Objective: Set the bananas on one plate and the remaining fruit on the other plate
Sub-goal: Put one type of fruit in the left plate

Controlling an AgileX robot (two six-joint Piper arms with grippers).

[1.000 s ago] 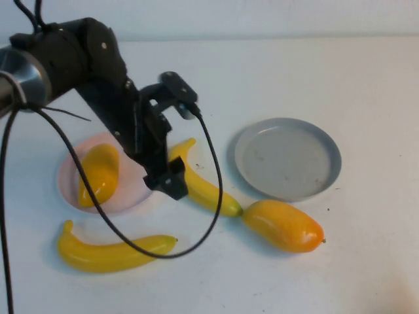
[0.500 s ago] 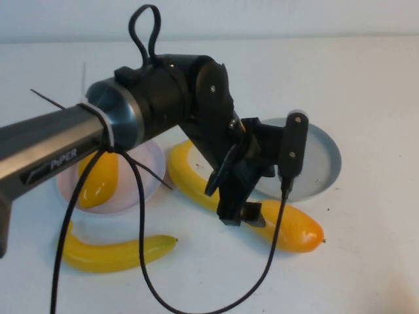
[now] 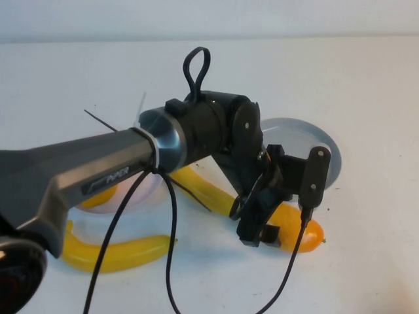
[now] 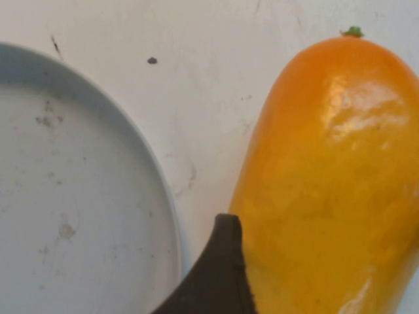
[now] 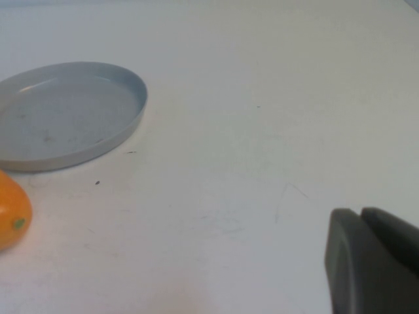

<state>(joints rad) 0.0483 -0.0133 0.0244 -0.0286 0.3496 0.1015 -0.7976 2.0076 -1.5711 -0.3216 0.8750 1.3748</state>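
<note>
My left gripper (image 3: 260,230) is open and low over the loose mango-like fruit (image 3: 298,230), which lies on the table just in front of the grey-blue plate (image 3: 321,140). In the left wrist view one dark finger (image 4: 221,268) sits beside this fruit (image 4: 327,176), between it and the plate's rim (image 4: 157,196). The second such fruit (image 3: 98,195) lies on the pink plate (image 3: 127,196), mostly hidden by my arm. One banana (image 3: 111,252) lies at the front left. The other banana (image 3: 203,186) lies between the plates, partly hidden. My right gripper (image 5: 362,219) is shut and empty over bare table.
My left arm and its cable (image 3: 170,248) stretch across the middle of the table, over the pink plate and the middle banana. The right wrist view shows the grey-blue plate (image 5: 72,114) empty, with the end of the loose fruit (image 5: 13,219) beside it.
My left arm has swung right, from beside the pink plate across the middle banana, to the loose fruit in front of the grey-blue plate. The fruits and plates have not moved.
</note>
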